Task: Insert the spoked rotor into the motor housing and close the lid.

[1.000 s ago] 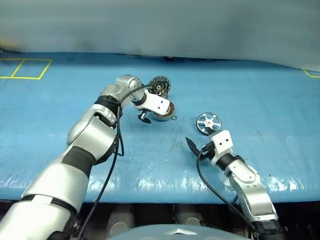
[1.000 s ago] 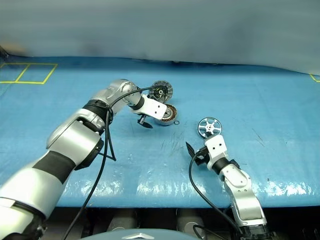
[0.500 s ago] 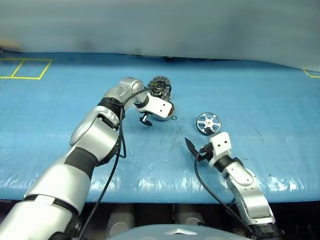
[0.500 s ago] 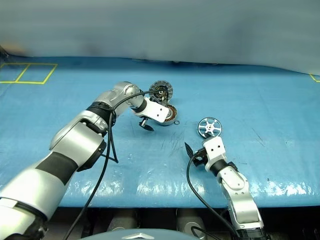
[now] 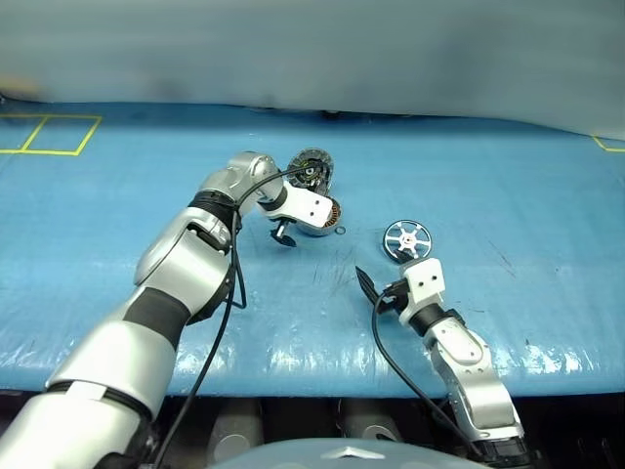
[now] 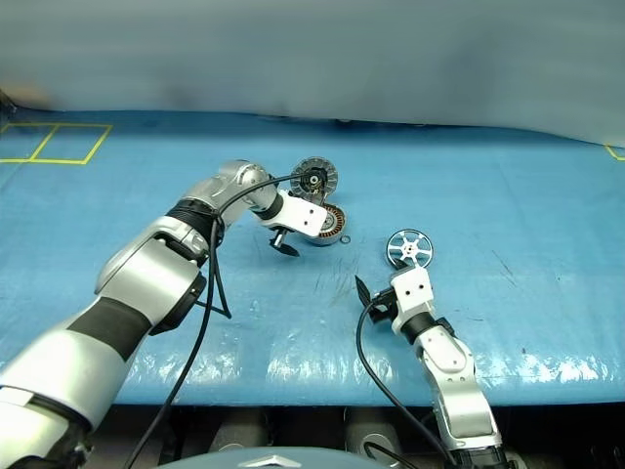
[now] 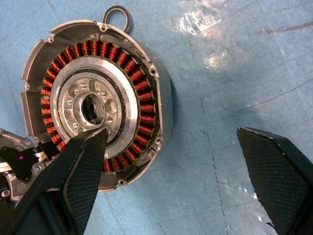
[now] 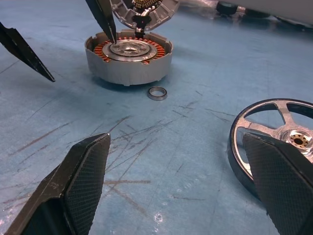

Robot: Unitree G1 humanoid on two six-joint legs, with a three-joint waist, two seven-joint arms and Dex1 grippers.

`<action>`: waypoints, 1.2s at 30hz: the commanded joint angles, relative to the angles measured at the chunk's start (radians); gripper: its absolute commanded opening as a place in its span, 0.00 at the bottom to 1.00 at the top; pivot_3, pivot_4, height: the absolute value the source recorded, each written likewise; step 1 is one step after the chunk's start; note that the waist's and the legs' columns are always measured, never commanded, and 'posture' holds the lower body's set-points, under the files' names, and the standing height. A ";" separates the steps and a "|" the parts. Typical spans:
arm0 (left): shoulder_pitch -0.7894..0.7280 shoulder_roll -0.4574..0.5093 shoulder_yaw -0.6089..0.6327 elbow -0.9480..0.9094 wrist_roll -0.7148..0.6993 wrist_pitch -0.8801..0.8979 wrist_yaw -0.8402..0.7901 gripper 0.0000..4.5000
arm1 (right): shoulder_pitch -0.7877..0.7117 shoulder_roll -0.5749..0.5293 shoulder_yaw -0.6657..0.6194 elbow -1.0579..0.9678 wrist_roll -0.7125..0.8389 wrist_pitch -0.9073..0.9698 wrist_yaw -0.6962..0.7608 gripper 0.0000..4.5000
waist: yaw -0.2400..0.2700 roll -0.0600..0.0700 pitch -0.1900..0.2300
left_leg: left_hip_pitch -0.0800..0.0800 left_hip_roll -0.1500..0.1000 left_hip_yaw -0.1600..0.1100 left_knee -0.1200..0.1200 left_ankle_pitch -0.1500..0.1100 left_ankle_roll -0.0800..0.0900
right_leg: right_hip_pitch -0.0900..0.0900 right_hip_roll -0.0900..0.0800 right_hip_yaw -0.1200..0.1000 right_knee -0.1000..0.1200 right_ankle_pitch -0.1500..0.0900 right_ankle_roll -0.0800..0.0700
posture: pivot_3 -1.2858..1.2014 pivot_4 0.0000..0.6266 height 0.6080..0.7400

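A: The bench [image 5: 508, 186] is covered in a blue sheet, scuffed in the middle, with yellow tape lines at its far left corner.

B: And on it, counted?

A: One motor housing [image 7: 95, 115], one spoked rotor [image 5: 406, 239], one lid [image 6: 316, 180] and one small metal ring [image 8: 157, 93]. The housing sits directly under the left pincer [image 7: 171, 176], copper windings up. One of its fingers [image 7: 83, 171] crosses the housing's rim in the wrist view, the other stands over bare sheet beside it.

B: Is it touching?

A: I cannot tell whether the finger meets the metal. The jaws are spread wide and hold nothing.

B: The rotor?

A: It lies flat just ahead of the right pincer [image 8: 181, 181], toward that pincer's right finger, well apart from the housing. The right pincer is also spread wide, empty, and touches nothing.

B: The lid and ring?

A: The lid stands tilted just beyond the housing, on the far side of the left pincer. The ring lies on the sheet close to the housing, between it and the right pincer.
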 commanded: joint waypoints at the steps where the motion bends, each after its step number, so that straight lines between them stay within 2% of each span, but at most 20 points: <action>1: -0.019 0.006 0.024 0.000 -0.018 0.007 -0.023 1.00 | -0.017 0.010 0.000 -0.011 -0.009 -0.032 -0.015 1.00 | 0.000 0.000 0.000 | 0.000 0.000 0.000 0.000 0.000 0.000 | 0.000 0.000 0.000 0.000 0.000 0.000 | 0.52 0.24 1.00; 18: -0.043 -0.017 0.018 -0.002 0.003 -0.018 0.092 1.00 | -0.008 0.021 0.018 0.001 -0.019 -0.041 -0.015 1.00 | 0.001 0.000 0.000 | 0.000 0.000 0.000 0.000 0.000 0.000 | 0.000 0.000 0.000 0.000 0.000 0.000 | 0.52 0.24 1.00; 36: -0.007 -0.056 -0.023 0.013 0.052 0.002 0.089 1.00 | 0.054 0.032 0.024 -0.052 -0.027 -0.031 -0.039 1.00 | 0.000 0.000 0.000 | 0.000 0.000 0.000 0.000 0.000 0.000 | 0.000 0.000 0.000 0.000 0.000 0.000 | 0.52 0.24 1.00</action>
